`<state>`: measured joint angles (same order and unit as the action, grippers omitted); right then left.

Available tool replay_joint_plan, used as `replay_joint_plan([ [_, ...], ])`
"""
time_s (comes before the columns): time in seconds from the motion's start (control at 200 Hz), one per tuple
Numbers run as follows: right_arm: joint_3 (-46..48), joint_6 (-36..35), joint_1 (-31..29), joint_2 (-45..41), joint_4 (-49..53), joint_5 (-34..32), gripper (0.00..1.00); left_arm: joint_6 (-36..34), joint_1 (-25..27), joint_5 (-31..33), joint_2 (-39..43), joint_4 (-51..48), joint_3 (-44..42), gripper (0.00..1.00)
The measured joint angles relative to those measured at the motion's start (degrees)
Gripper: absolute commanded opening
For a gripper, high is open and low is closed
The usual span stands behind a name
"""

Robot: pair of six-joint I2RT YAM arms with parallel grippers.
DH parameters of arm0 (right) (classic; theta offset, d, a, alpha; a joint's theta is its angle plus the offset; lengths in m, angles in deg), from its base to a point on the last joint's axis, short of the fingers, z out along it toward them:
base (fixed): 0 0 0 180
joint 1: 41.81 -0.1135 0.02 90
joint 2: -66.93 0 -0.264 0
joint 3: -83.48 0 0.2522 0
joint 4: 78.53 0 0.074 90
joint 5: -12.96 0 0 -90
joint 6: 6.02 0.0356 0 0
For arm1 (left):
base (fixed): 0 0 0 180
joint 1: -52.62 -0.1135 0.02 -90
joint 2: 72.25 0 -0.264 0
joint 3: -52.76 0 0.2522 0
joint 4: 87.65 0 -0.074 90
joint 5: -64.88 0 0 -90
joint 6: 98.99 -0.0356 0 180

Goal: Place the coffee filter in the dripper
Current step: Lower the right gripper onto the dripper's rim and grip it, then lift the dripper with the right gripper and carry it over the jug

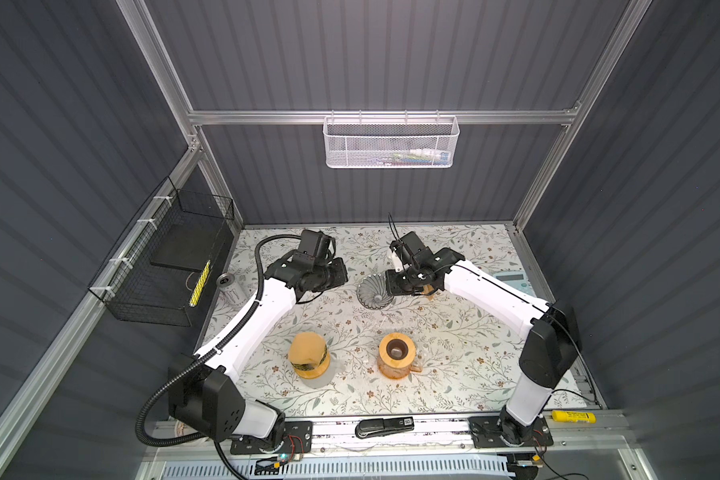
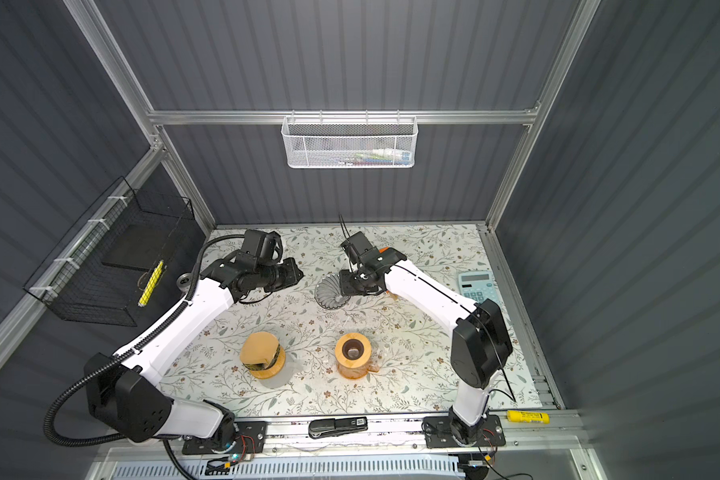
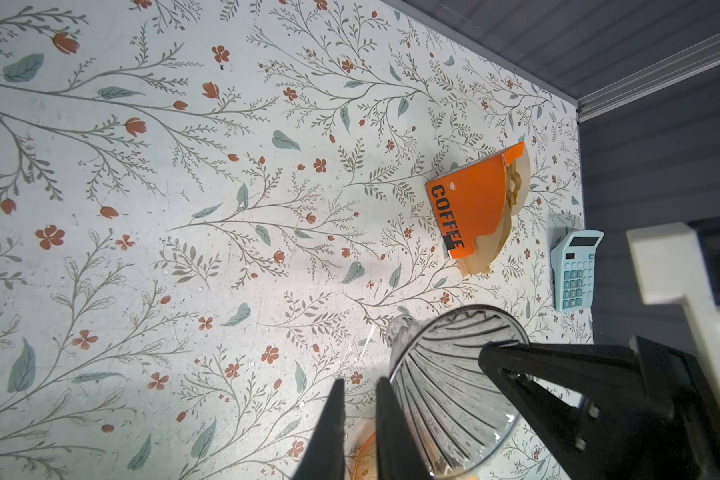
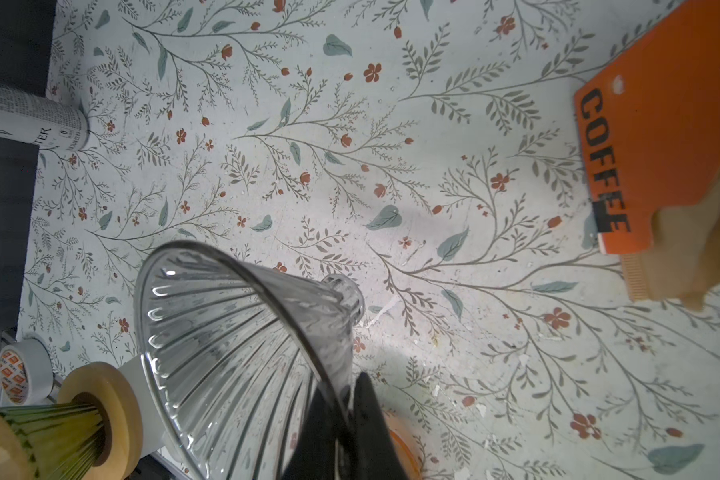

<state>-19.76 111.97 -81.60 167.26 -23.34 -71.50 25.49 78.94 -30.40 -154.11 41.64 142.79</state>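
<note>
- Right gripper (image 4: 344, 395): fingers (image 4: 368, 415) pinched on the rim of the glass dripper (image 4: 225, 353), with only the thin glass wall between them.
- Dripper: lifted by that rim and held roughly upright, wide mouth facing up. In both top views it sits near the back middle of the table (image 1: 371, 291) (image 2: 329, 293). Cannot tell whether its neck rests on the table (image 3: 184, 249).
- Left gripper (image 3: 360, 386): fingers (image 3: 329, 424) nearly together with a narrow slit between them. The tablecloth shows through the slit and nothing is held. One finger is just beside the dripper's outer wall; contact cannot be told.
- Coffee filters (image 3: 489, 245): a brown paper stack poking out of an orange box (image 3: 466, 208) marked COFFEE. It stands upright on the table, apart from the dripper and untouched by either gripper.
- Calculator (image 3: 574, 270): near the box, at the table's edge.
</note>
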Motion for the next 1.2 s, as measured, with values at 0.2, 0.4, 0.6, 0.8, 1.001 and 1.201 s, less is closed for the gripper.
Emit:
replay_joint_plan([
  [0.2, 1.6, 0.0, 0.1, -6.0, 1.3, -0.7, 0.00, -0.6, 0.0, -0.3, 0.0, -1.5, 2.2, 0.17],
  [0.4, 2.7, -0.7, 0.1, -13.9, 4.5, -0.9, 0.00, -1.1, 0.0, -2.8, 0.0, -1.8, 6.1, 0.19],
  [0.6, 6.5, -1.0, 0.1, -20.9, 7.9, -0.4, 0.00, -1.6, 1.7, -6.5, -0.2, -2.0, 6.6, 0.22],
  [0.8, 10.2, -1.0, 0.0, -26.0, 11.2, 2.6, 0.00, -3.5, 7.4, -7.5, -1.2, -4.0, 7.6, 0.24],
  [1.001, 14.7, -0.2, -0.3, -30.0, 13.5, 5.8, 0.00, -4.3, 12.8, -7.5, -1.3, -5.9, 7.5, 0.24],
  [1.201, 19.8, 1.6, -1.8, -32.4, 13.8, 7.3, 0.00, -3.7, 14.7, -7.9, -0.9, -5.5, 2.6, 0.22],
])
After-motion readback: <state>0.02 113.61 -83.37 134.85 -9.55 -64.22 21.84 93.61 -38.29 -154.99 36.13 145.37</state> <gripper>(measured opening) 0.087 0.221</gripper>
